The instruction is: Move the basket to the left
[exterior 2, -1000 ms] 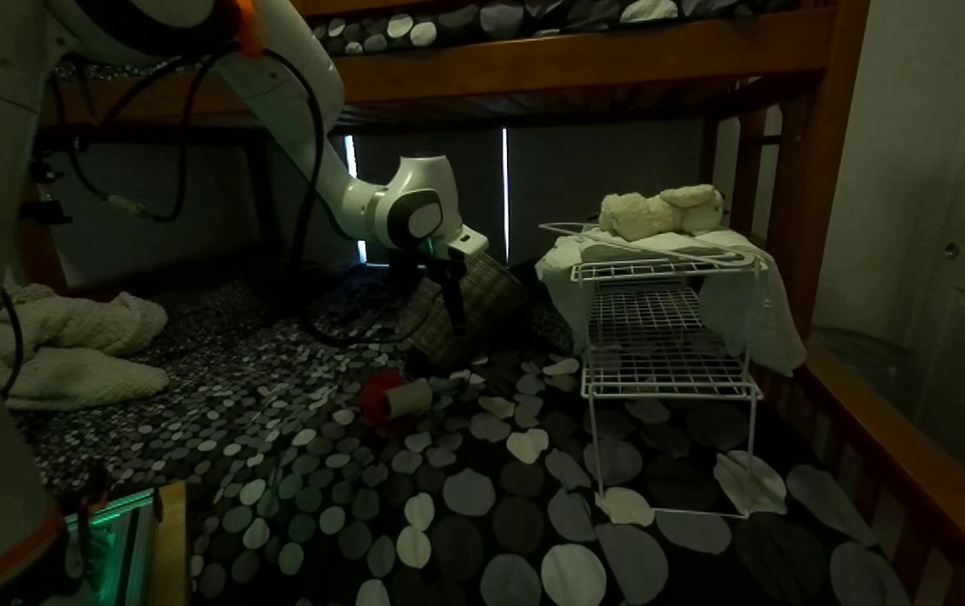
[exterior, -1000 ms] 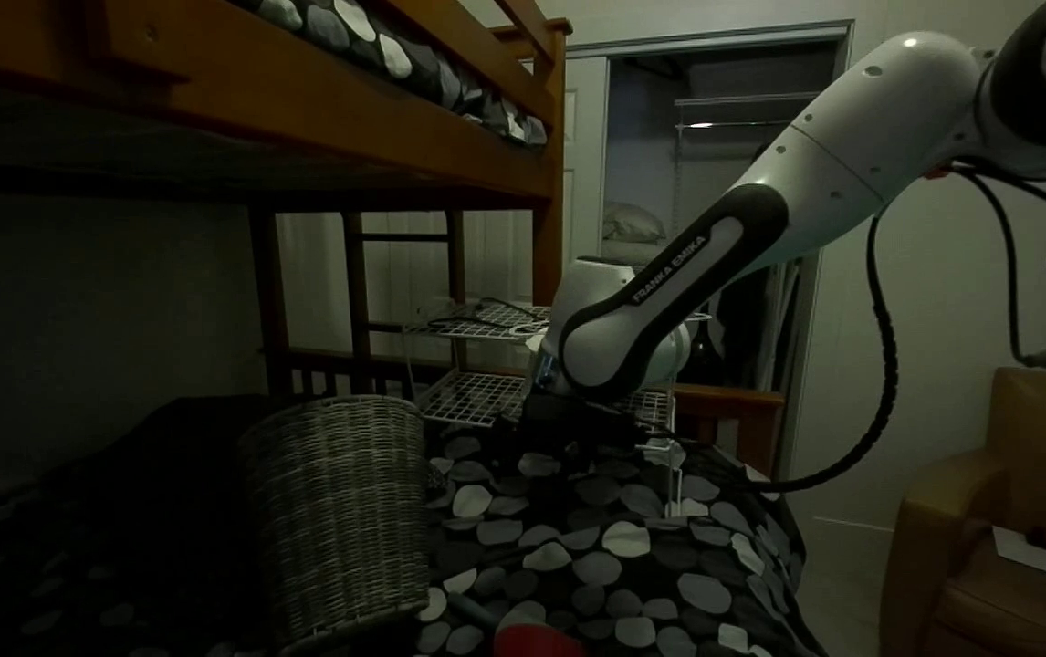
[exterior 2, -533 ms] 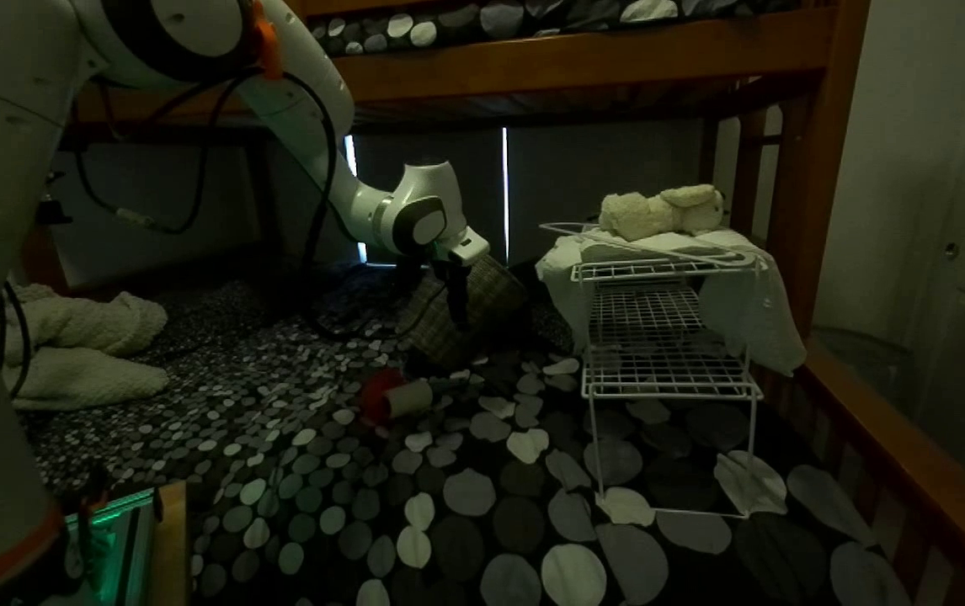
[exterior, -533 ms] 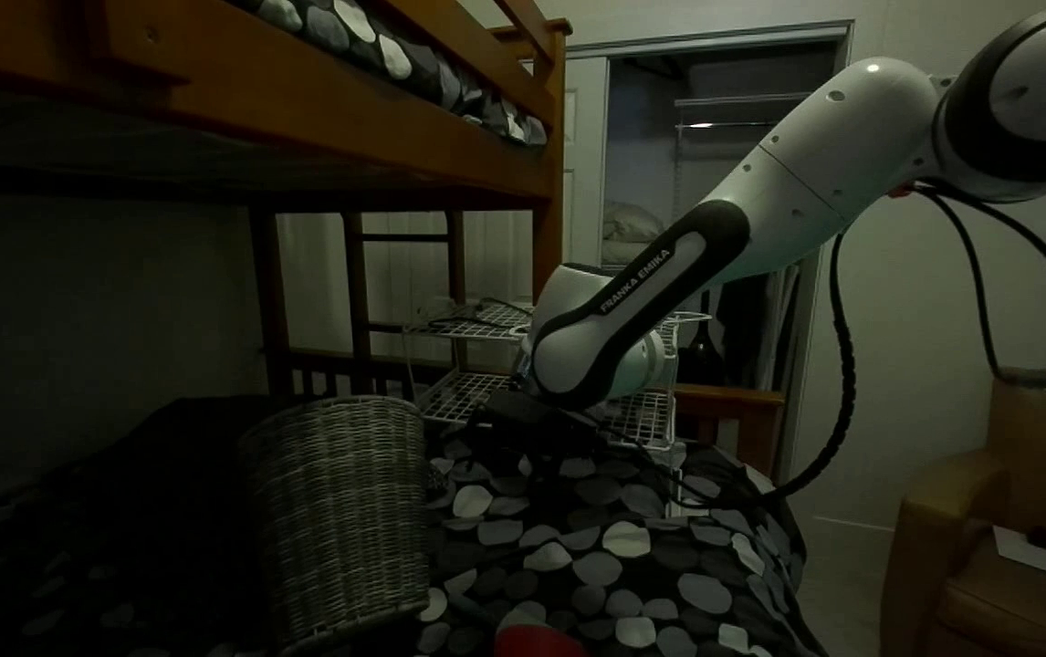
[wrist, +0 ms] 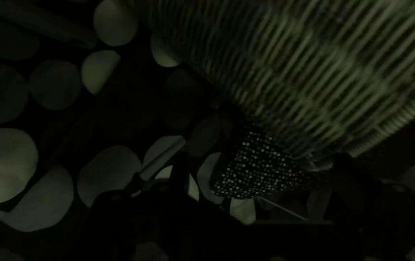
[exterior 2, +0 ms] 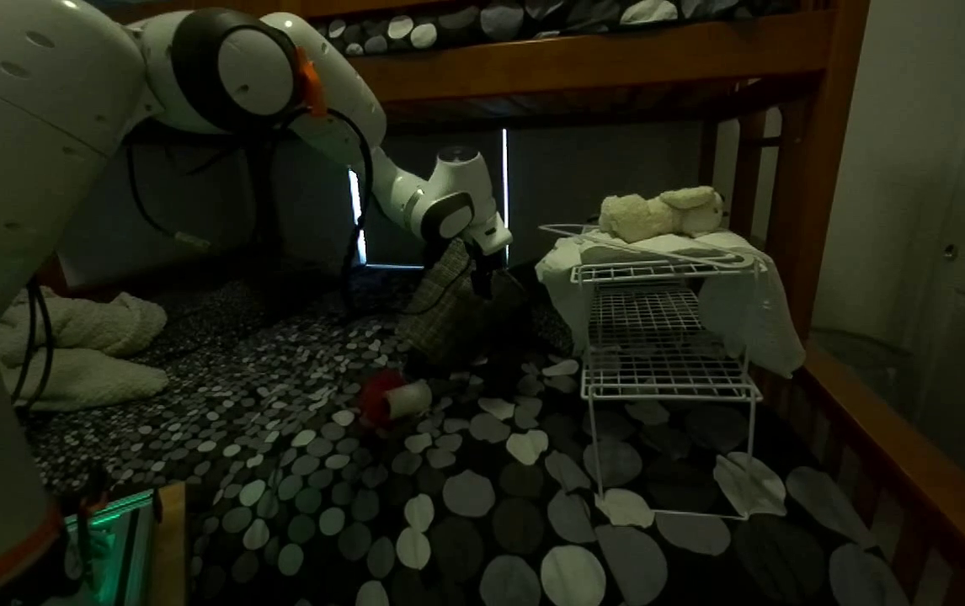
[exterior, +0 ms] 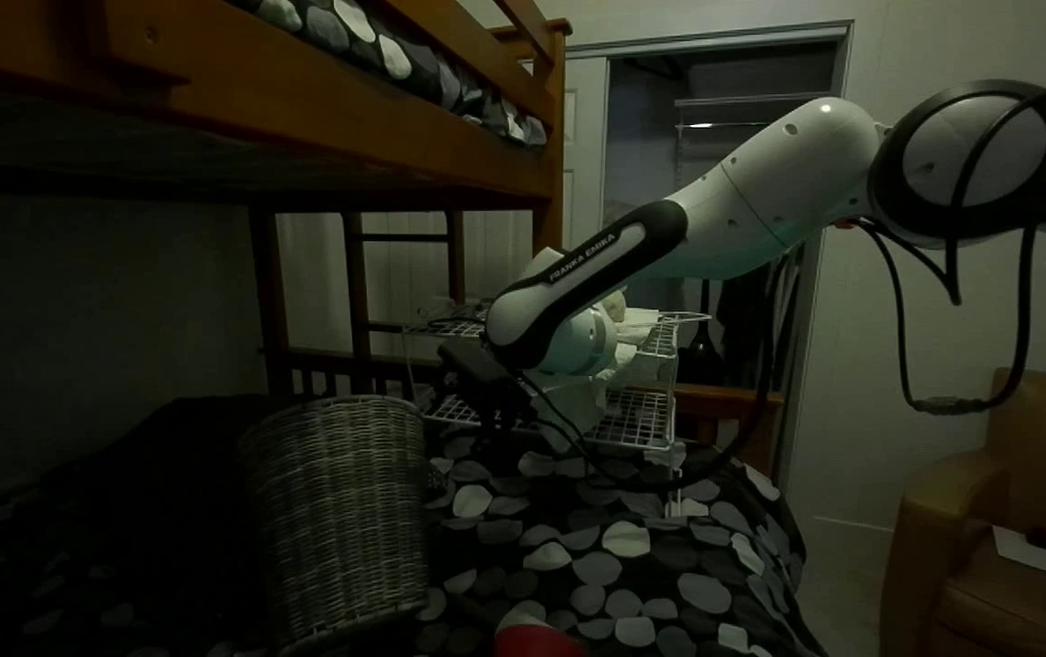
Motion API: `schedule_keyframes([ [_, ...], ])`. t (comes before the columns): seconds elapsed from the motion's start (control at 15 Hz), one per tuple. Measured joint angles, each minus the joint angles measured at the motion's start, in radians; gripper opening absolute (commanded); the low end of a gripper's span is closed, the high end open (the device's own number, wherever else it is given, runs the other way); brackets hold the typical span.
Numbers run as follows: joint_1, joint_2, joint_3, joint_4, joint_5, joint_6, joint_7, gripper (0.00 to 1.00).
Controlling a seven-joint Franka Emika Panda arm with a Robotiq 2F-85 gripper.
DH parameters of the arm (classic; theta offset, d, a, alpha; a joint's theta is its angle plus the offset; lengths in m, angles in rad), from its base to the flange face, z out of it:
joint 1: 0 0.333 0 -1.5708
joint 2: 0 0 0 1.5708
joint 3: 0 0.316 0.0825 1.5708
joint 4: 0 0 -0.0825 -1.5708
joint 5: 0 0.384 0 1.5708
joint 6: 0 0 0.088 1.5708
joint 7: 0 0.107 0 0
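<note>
Hovering right by the basket (exterior: 350, 520), the gripper (wrist: 262, 159) has its fingers (wrist: 180, 170) spread well apart — they show up as dark shapes in the wrist view, and they don't have hold of anything as far as I can see. Can't tell if a fingertip is touching the basket or just really near it, since it's pretty dim in there. The basket itself is tilted, on the black dotted bedspread (exterior: 596, 570) under the upper bunk (exterior 2: 583, 71). In the wrist view its woven side fills the upper right, braided rim (wrist: 395, 127) and all. Some black speckled fabric (wrist: 258, 166) lies just beside it, visible between the fingers.

In an exterior view there's a red thing (exterior 2: 379, 397) with a pale cylinder (exterior 2: 408, 399) near the basket. The white wire rack (exterior 2: 672, 391) stands well apart from those — white cloth (exterior 2: 562, 263) and a cream plush toy (exterior 2: 659, 215) on top. A bunched fleece blanket (exterior 2: 95, 374) lies over by the white arm (exterior 2: 36, 101).
</note>
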Motion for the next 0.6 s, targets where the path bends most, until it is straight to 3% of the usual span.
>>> schedule_keyframes([
  [0.27, -0.072, 0.095, 0.105, 0.192, 0.134, -0.017, -0.064, 1.00],
  [0.4, -0.084, 0.141, 0.112, 0.288, 0.145, -0.074, -0.076, 1.00],
  [0.6, -0.084, 0.208, 0.098, 0.419, 0.142, -0.248, -0.076, 1.00],
])
